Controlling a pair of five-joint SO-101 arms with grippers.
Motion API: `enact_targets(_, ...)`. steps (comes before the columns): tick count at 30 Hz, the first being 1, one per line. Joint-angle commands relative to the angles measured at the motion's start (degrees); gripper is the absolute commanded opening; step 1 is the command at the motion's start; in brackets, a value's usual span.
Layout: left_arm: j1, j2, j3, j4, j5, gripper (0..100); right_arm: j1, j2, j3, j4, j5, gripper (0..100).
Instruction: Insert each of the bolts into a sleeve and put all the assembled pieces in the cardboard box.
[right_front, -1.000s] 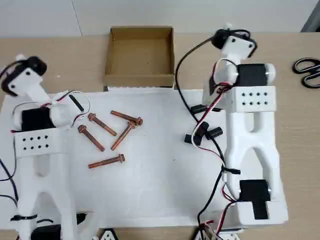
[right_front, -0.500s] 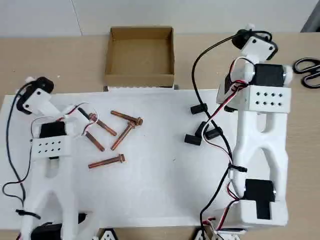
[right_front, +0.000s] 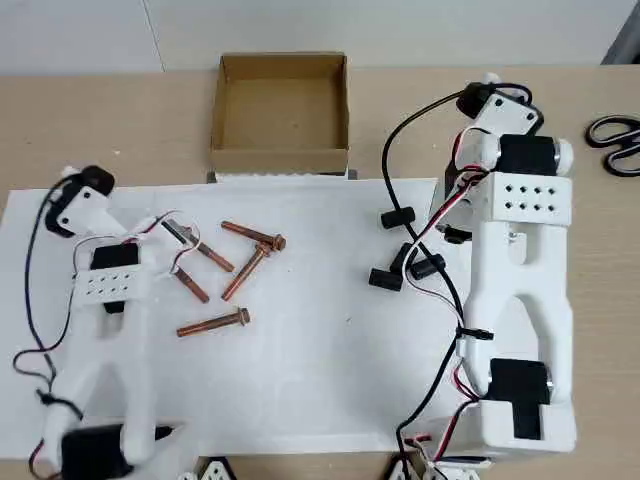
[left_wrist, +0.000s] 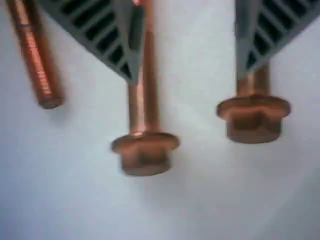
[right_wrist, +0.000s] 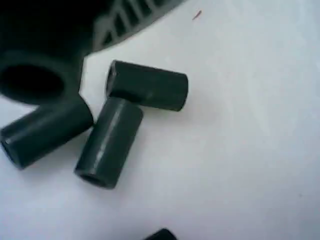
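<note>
Several copper bolts (right_front: 246, 272) lie loose on the white sheet (right_front: 300, 380) left of centre. My left gripper (right_front: 180, 243) hangs open just over the two leftmost ones. In the left wrist view one grey finger (left_wrist: 122, 40) lies over a bolt shank (left_wrist: 142, 107) and the other bolt (left_wrist: 252, 117) shows below the second finger; my left gripper (left_wrist: 185, 75) holds nothing. Black sleeves (right_front: 397, 217) lie right of centre beside my right gripper (right_front: 455, 232). The right wrist view has three sleeves clustered (right_wrist: 147, 85) close below it. The cardboard box (right_front: 282, 150) stands empty at the back.
Scissors (right_front: 615, 140) lie on the bare table at the far right. Black and red cables (right_front: 420, 250) from the right arm trail across the sleeves. The white sheet's front half is free.
The left arm swung forward and right, bringing its gripper down over the leftmost bolts. The right arm shifted right, then settled lower over the sleeves. Bolts and sleeves kept their places.
</note>
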Motion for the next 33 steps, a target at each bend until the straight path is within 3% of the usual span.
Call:
enact_targets(1, 0.18, 2.90, -2.42, -0.35, 0.35, 13, 0.22, -2.77, -0.35, -1.01, 0.18, 0.3)
enact_targets(25, 0.26, 21.36, -11.56, -0.09, 0.35, 12, -3.12, -2.77, -0.35, -1.10, 0.18, 0.3)
enact_targets(30, 0.26, 21.19, -11.65, 0.88, 0.35, 0, -3.12, -2.68, -0.35, -1.10, 0.18, 0.3)
enact_targets(33, 0.35, 21.10, -12.62, 3.25, 0.35, 0, -3.12, -2.68, -0.35, -1.10, 0.18, 0.3)
